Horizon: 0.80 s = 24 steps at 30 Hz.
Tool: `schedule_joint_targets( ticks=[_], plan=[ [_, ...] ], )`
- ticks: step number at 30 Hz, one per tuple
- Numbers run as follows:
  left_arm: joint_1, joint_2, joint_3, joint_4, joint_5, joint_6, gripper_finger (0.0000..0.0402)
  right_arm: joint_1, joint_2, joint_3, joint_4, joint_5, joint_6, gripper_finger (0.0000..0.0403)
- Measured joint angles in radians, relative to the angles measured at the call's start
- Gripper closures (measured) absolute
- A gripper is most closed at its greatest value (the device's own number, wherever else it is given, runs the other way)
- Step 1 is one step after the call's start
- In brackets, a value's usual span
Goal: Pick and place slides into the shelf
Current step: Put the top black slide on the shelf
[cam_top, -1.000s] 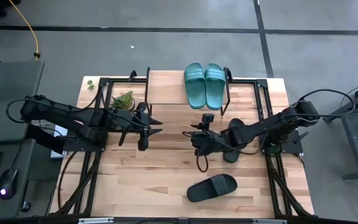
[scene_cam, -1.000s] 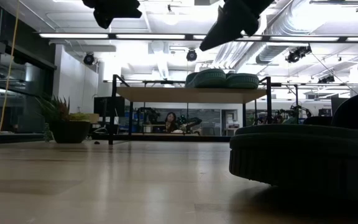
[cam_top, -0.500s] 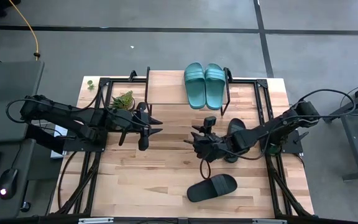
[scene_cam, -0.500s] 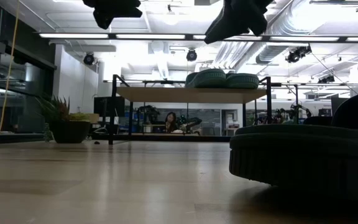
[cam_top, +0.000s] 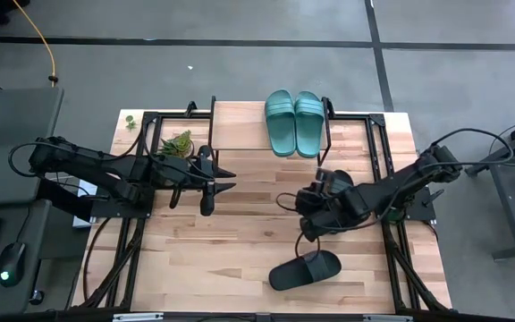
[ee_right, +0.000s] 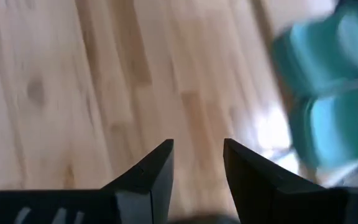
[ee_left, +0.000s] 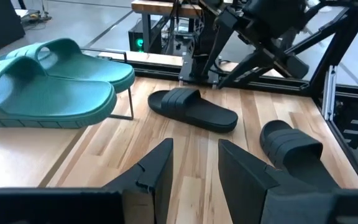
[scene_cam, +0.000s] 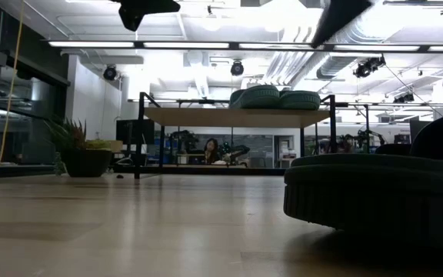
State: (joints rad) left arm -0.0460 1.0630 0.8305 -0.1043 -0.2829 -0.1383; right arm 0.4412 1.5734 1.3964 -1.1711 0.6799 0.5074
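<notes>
Nearest you, at the table's front edge, one black slide (cam_top: 305,269) lies alone on the wooden tabletop (cam_top: 231,268), toe pointing right and a little back; it fills the right side of the low view as a dark bulk (scene_cam: 375,196).

Just behind it your right gripper (cam_top: 316,199) hangs above the table at centre-right, its arm reaching in from the right edge. Its two fingers (ee_right: 148,174) stand apart with bare wood showing between them and nothing held, so read the jaws as open. Beyond them the teal pair shows only as a blur.

The second black slide (cam_top: 338,183) lies just behind that gripper, mostly covered by the arm from above; the left wrist camera shows it flat on the table (ee_left: 192,109), strap up, close to the shelf's near leg.

Level with this, your left gripper (cam_top: 217,181) waits over the table's left-centre, pointing right. Its fingers (ee_left: 154,171) are parted and empty, so open as well. A small potted plant (cam_top: 177,144) sits just behind that arm.

Farthest back stands the shelf (cam_top: 240,125), its light plank on thin black legs. The two teal slides (cam_top: 293,122) lie side by side on the plank's right end, touching each other; the rest of the plank is bare. Beyond the shelf, in the room, a person (scene_cam: 209,149) is visible.
</notes>
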Motion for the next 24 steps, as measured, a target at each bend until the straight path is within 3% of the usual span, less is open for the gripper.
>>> schedule_joint_targets(
  ticks=[9,24],
  plan=[
    [0.0,0.0,0.0,0.008,0.0,0.019,0.0289,0.038,0.001,-0.054,-0.143,-0.074,0.191,0.0273],
    [0.0,0.0,0.0,0.034,0.0,0.034,0.0289,0.043,0.001,-0.081,-0.142,-0.154,0.237,0.0273]
  ],
)
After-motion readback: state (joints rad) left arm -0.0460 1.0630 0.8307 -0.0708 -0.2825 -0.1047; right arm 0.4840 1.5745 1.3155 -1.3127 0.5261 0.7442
